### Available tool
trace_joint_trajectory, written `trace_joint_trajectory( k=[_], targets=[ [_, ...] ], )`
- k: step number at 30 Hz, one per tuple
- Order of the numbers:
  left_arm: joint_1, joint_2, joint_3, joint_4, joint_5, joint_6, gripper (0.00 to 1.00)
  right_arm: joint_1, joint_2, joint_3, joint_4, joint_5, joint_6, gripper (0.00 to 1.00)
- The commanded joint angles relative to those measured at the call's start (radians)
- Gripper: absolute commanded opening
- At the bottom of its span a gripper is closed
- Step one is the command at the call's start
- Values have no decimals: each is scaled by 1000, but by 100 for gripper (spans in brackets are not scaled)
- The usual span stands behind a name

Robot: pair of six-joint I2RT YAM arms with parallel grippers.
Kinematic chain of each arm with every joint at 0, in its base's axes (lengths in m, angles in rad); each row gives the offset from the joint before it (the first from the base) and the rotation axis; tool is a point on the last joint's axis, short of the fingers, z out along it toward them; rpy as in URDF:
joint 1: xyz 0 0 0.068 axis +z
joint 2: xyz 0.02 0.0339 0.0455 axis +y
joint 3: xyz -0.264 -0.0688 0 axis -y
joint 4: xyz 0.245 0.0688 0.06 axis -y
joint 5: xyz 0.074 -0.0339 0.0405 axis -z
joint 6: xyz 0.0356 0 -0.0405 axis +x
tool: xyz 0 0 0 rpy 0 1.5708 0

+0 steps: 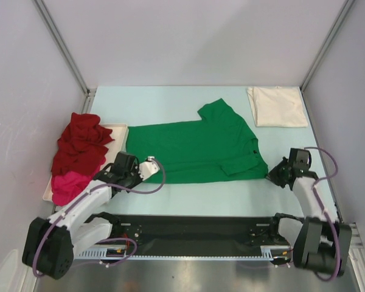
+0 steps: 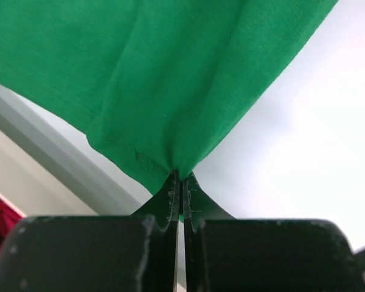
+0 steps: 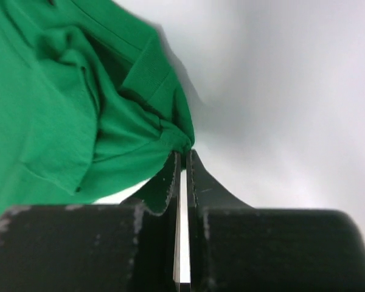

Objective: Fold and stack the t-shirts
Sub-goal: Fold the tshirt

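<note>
The left fingers [image 2: 170,198] are pinching the near-left corner of the green shirt [image 1: 194,149]. They are fully closed on the hem, with cloth bunching at the tips. The right fingers [image 3: 169,182] are clamping the near-right corner, closed to a thin slit on a gathered fold.

The green shirt is lying spread across the middle of the worktop [image 1: 170,100]. The cream shirt [image 1: 277,106] is lying folded at the far-right corner. The red shirt [image 1: 79,143] and pink shirt [image 1: 70,182] are lying heaped on the tray [image 1: 120,128] at the left edge.

Judged step: the near side of the green shirt is already folded in, and the shirt is being pulled nearer. The next move is calling for both grippers opening and leaving the shirt lying flat on the worktop.
</note>
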State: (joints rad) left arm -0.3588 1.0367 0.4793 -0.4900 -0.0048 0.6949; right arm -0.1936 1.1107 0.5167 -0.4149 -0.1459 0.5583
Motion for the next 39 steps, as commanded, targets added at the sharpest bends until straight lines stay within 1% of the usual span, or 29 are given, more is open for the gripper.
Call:
trace_joint_trajectory(
  k=[1,2,5,6,8,9,13,16,17,18,19,20,21,22,24,25,26,27,28,29,30,31,32,33,34,35,36,38,39],
  targets=[
    [1,-93,22,-145,72,46,0,-38,-179,-50,-123,-47,109,0],
    [0,-99,25,-163,86,51,0,-44,-265,-67,-146,-41,127,0],
    [0,-119,28,-222,118,74,0,-61,-391,-72,-249,11,188,0],
    [1,-124,30,-251,123,87,0,-67,-463,-66,-316,28,204,0],
    [1,-135,41,-289,134,104,0,-72,-523,-58,-373,68,260,0],
    [1,-144,57,-329,138,116,0,-76,-570,-46,-442,87,285,0],
    [1,-148,105,-410,161,147,0,-81,-672,-18,-593,219,399,0],
    [1,-141,125,-461,212,176,0,-81,-730,-15,-627,227,436,16],
    [1,-139,131,-484,229,183,0,-81,-736,-12,-636,233,448,26],
    [1,-139,134,-496,238,199,1,-81,-738,-11,-642,242,477,32],
    [1,-136,137,-515,247,213,27,-81,-735,2,-648,264,488,37],
    [1,-130,154,-534,253,230,42,-81,-730,8,-645,273,491,47],
    [1,-129,165,-559,250,248,52,-81,-727,19,-636,285,491,51],
    [1,-127,179,-568,250,259,65,-81,-720,46,-618,296,465,54],
    [14,-116,246,-550,236,253,69,-81,-700,89,-524,304,421,57],
    [36,-93,278,-529,232,235,74,-81,-686,132,-487,287,354,60],
    [52,-74,350,-501,230,212,76,-81,-648,152,-369,254,309,60],
    [70,-52,389,-431,244,145,77,-81,-623,166,-301,206,255,60],
    [116,-31,425,-394,255,108,79,-79,-594,177,-227,77,179,60],
    [139,29,494,-316,264,68,79,-76,-506,192,-93,18,149,61],
    [159,61,522,-277,264,-14,79,-67,-450,206,-35,-36,126,62],
    [178,107,550,-245,232,-52,78,-57,-372,236,-4,-96,103,63],
    [179,190,600,-193,203,-114,76,-35,-224,312,11,-107,45,63],
    [182,244,628,-180,175,-139,74,12,-128,372,4,-110,10,63],
    [184,290,657,-174,155,-162,70,48,-51,428,-16,-77,-33,63],
    [185,333,712,-165,154,-179,68,80,22,480,-45,-60,-107,63],
    [185,417,737,-159,143,-204,67,130,170,582,-53,-46,-144,63],
    [185,494,804,-135,129,-224,67,164,303,676,-68,-14,-181,63],
    [187,528,826,-125,108,-228,67,177,361,754,-68,-14,-220,63]
  ],
)
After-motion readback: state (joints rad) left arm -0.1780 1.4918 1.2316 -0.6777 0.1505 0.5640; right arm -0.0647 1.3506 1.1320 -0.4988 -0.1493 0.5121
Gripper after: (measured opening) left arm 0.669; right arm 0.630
